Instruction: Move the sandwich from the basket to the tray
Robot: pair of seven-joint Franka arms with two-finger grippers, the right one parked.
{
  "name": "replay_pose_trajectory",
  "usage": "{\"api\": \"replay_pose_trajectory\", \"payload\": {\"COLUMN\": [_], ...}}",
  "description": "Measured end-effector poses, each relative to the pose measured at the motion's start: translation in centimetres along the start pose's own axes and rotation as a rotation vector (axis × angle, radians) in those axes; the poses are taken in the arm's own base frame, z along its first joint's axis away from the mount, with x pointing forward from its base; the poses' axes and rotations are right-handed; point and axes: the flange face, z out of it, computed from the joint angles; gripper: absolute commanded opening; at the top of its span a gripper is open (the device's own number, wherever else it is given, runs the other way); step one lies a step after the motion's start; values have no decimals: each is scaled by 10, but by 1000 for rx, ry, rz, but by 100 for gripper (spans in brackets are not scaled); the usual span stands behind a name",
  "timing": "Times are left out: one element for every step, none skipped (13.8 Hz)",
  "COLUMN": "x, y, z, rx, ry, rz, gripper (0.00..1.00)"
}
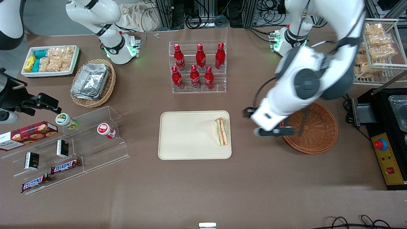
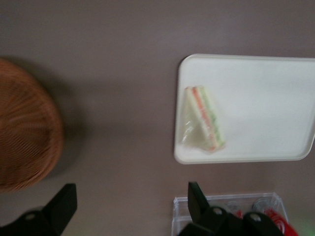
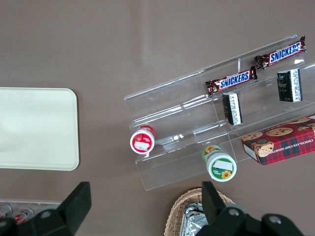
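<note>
Since the sandwich point(image 1: 221, 131) already lies on the tray point(image 1: 187, 135), resting on its side with the orange and green filling facing up, I judge the placing done and only my retreat remains. It sits close to the tray's low rim on the edge nearest the basket point(image 1: 313, 130), well inside the rounded corners, so it seems in no danger of sliding off. My tool point(image 1: 273, 131) hangs above bare bench between tray and basket, its two fingers spread wide and holding nothing. Around it the brown bench is open, giving me room to lift away. The basket holds no sandwich now. A clear rack of red bottles point(image 1: 197, 66) stands farther from the front camera, well apart from my path.
</note>
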Motion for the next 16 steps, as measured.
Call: {"api": "replay_pose_trajectory", "payload": {"x": [2,3,2,1,0,-2,-8,-16,-25,-37,-50,-63,-74,-82,-86,-87], "y": [-34,-64,-88,-109,-129,-148,-166,-186,-205,-221,-233,-241,-245,-244,-240,-235], "z": [-21,-38,-50,-60,-69,-79,-90,-101,-112,-121,-129,-135,-139,-141,-142,-141], "rx": [-5,-8,-7,-5,-3,-2,2,11,40,75,92,99,100,100,101,102], "ry": [-6,-9,-16,-17,-11,-7,-8,-2,11,23,33,41,47,50,51,51], "rz": [8,18,16,9,7,8,8,5,-7,-24,-35,-31,-16,-5,4,14], "gripper": [100,100,100,100,100,100,100,100,100,100,100,100,100,100,100,100]}}
